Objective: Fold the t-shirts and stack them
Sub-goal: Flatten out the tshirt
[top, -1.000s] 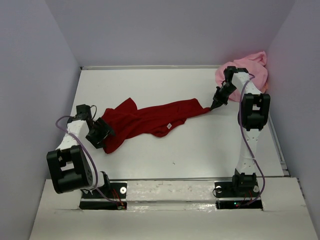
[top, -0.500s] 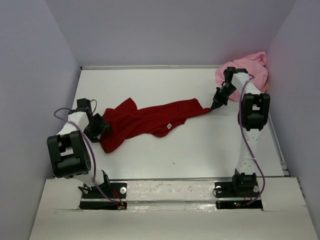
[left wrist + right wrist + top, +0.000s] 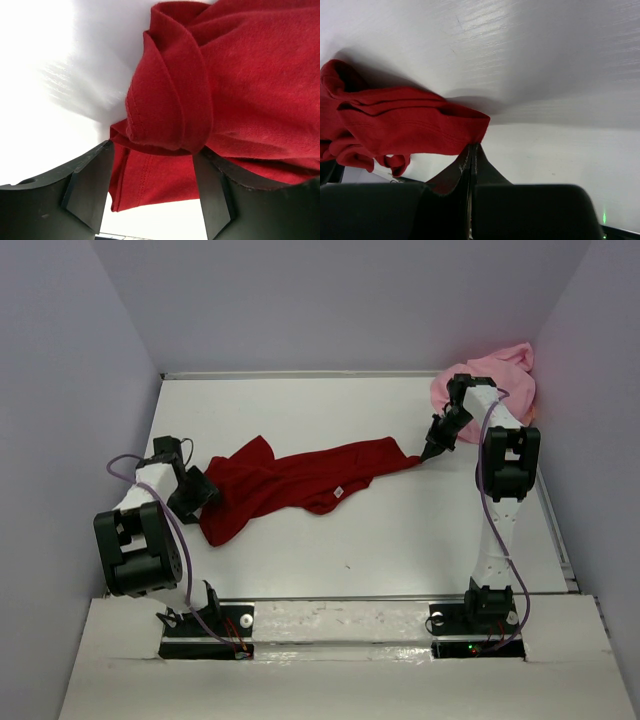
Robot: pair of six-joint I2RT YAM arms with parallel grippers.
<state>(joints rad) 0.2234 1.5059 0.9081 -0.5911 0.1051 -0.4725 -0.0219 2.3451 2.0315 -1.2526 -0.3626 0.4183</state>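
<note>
Flat white tabletop (image 3: 330, 410) between pale lilac walls (image 3: 90, 360). Toward the middle of it, dark red cloth t-shirt (image 3: 300, 480), crumpled and drawn out into a long band. Long axis from the left edge toward the right edge of the tabletop, slanting a little to the far side at the right end. Wide bunched part at the left, thin pulled tip at the right. Small white label (image 3: 340, 492) on the near hem.

In the far right corner of the tabletop, light pink cloth t-shirt (image 3: 495, 375), heaped in a loose pile.

Black two-finger left gripper (image 3: 203, 496) at the left end of the red band, jaws standing wide apart. A folded seam of the cloth lying between the fingers (image 3: 87, 190), not pinched.

Black two-finger right gripper (image 3: 431, 452) at the thin right tip, jaws pressed together and clamped on the edge of the dark red cloth, near the pink pile.
</note>
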